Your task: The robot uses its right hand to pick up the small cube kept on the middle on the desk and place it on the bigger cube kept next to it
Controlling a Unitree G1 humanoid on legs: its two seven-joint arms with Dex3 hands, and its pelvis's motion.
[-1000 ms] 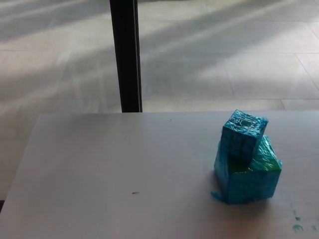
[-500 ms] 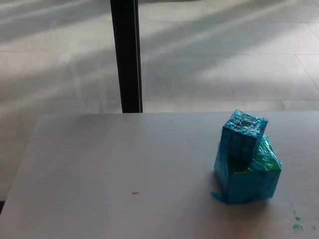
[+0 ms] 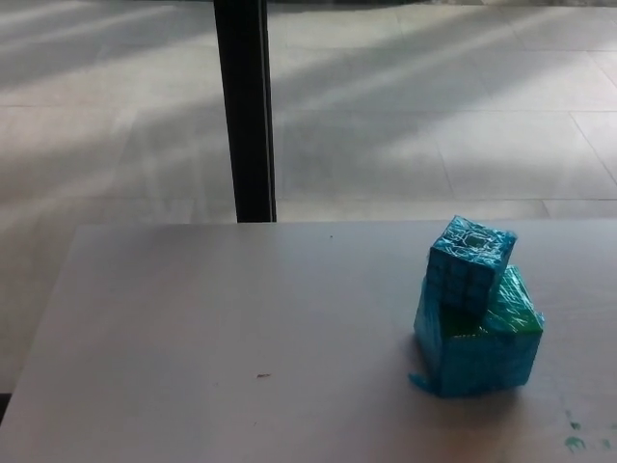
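While no robot hand shows in the head view, so neither hand's state can be told, the small cube (image 3: 469,262) sits on top of the bigger cube (image 3: 479,338), toward its back left corner and slightly tilted. Both are wrapped in shiny blue. They stand on the right part of the pale desk (image 3: 222,328). Green flecks (image 3: 576,439) mark the desk's near right corner. Behind the desk, a black post (image 3: 244,106) rises from the tiled floor (image 3: 434,116).

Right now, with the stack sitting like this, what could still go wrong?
1. The small cube sits toward the back-left corner of the bigger cube, rotated rather than squared up, so a bump to the desk could slide it off.
2. The bigger cube's wrapping looks crumpled, so the top may be uneven.
3. Neither hand is in view, so nothing could catch a slip.
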